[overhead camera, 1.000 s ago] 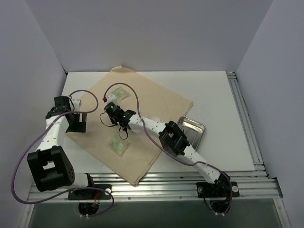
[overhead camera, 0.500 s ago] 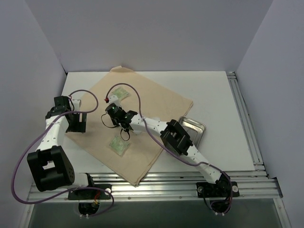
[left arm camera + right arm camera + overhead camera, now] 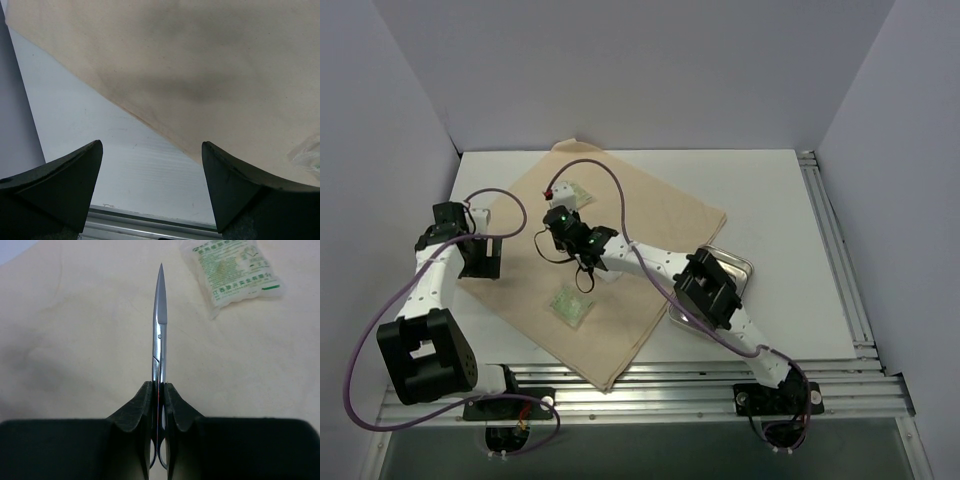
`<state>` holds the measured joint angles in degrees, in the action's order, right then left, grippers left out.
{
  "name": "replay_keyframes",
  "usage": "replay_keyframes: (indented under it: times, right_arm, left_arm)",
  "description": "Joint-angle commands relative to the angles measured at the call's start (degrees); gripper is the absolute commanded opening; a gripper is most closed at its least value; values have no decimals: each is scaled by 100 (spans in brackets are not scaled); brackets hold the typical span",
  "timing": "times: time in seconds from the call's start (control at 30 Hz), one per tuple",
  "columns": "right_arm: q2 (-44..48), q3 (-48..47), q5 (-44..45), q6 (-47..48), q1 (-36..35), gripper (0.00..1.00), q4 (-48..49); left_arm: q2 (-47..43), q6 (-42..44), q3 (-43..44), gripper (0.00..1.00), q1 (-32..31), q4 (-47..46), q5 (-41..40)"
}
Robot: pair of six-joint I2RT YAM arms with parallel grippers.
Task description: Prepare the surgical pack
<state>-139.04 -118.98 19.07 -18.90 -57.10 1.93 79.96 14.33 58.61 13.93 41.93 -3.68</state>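
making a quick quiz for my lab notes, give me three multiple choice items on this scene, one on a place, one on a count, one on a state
1. Where is the steel tray?
a) on the white table, just right of the cloth
b) in the middle of the cloth
c) leaning on the back wall

2. How many green packets lie on the cloth?
a) one
b) two
c) four

3. What are the right fingers doing?
a) open and empty
b) shut on the scissors
c) shut on a packet

Answers:
1 a, the top view shows it on bare table past the cloth's edge.
2 b, one lies near the arms and one toward the far corner.
3 b, the wrist view shows the shanks clamped between them.
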Motion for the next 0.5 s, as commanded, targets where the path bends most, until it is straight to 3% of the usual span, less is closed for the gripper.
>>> replay_keyframes:
  times: [0.0, 0.23, 0.47]
  right_arm:
    - [1018, 670, 685, -237, -20, 0, 342]
    - [3083, 3244, 1836, -922, 76, 0, 124]
    - [5068, 5453, 2548, -2810, 41, 0, -1648]
  left_arm:
    - [-235, 97, 63, 90, 39, -98, 69]
    - [-262, 105, 177, 90, 30, -124, 368]
    - [-121, 44, 335, 90, -13, -141, 746]
